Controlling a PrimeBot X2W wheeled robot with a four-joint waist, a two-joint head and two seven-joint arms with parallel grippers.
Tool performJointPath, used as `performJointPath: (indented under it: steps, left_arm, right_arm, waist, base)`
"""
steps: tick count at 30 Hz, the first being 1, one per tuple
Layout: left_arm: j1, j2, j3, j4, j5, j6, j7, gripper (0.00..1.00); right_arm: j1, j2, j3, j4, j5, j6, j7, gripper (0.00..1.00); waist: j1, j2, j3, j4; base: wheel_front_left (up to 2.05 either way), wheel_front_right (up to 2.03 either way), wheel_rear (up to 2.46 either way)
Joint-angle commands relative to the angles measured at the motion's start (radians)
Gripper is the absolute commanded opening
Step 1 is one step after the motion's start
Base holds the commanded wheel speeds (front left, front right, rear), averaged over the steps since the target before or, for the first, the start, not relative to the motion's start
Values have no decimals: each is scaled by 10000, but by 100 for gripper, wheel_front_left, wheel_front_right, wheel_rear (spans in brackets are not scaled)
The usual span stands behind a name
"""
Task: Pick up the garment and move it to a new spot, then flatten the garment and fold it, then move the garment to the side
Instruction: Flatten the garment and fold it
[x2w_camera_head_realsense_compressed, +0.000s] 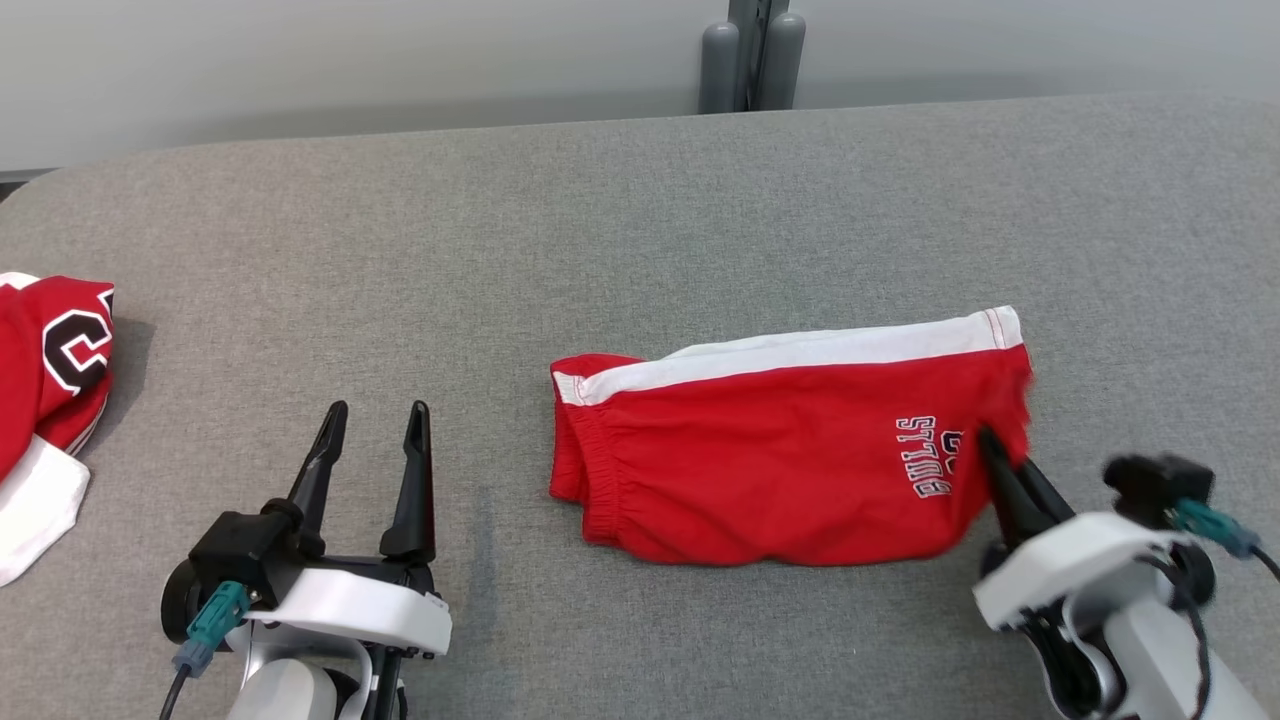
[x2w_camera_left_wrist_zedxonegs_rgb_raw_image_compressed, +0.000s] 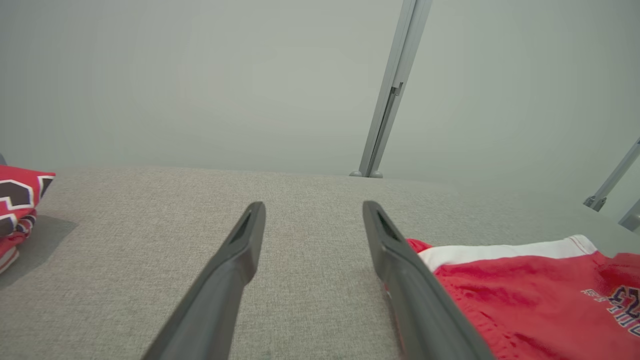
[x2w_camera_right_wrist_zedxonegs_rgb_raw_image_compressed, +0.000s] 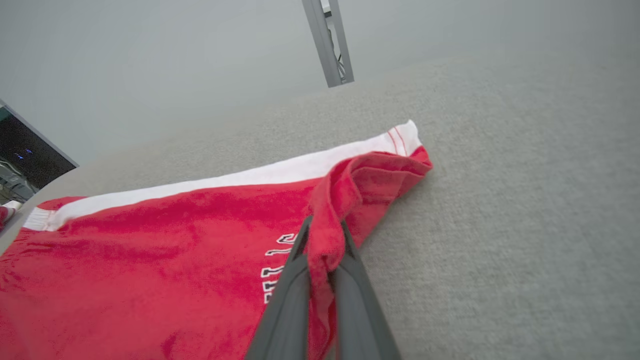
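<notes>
The garment (x2w_camera_head_realsense_compressed: 780, 450) is a pair of red shorts with a white side stripe and white lettering, lying folded on the grey table (x2w_camera_head_realsense_compressed: 640, 200). My right gripper (x2w_camera_head_realsense_compressed: 990, 445) is shut on the garment's right hem. In the right wrist view a ridge of red cloth (x2w_camera_right_wrist_zedxonegs_rgb_raw_image_compressed: 325, 235) is pinched between the two fingers (x2w_camera_right_wrist_zedxonegs_rgb_raw_image_compressed: 290, 290) and lifted slightly. My left gripper (x2w_camera_head_realsense_compressed: 375, 412) stands open over bare table, left of the garment's waistband. From the left wrist the garment (x2w_camera_left_wrist_zedxonegs_rgb_raw_image_compressed: 525, 295) lies to the right of the open fingers (x2w_camera_left_wrist_zedxonegs_rgb_raw_image_compressed: 400, 270), apart from them.
A second red, white and black garment (x2w_camera_head_realsense_compressed: 45, 390) lies bunched at the table's left edge, also seen from the left wrist (x2w_camera_left_wrist_zedxonegs_rgb_raw_image_compressed: 17, 205). A grey post (x2w_camera_head_realsense_compressed: 752, 55) stands behind the table's far edge. Bare grey cloth lies between the two garments.
</notes>
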Motion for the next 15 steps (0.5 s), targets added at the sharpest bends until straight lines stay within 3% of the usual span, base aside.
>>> performJointPath:
  steps: [1,9,15]
  left_arm:
    - [-14,47,2,-32,-14,48,27,100]
    - [-199,19,-140,-78,-93,-79,-17,100]
    - [-272,-16,-268,12,-96,-142,-68,100]
  right_arm:
    - [-184,28,115,-325,-234,4,141,0]
    - [-1053,785,1591,-2308,-870,4,1183,0]
    - [-1185,1131,3055,-2359,-695,4,1617,0]
  waist:
    - [0,0,-18,12]
    - [0,0,-61,392]
    - [0,0,-44,897]
  base:
    - [0,0,0]
    - [0,0,0]
    - [0,0,0]
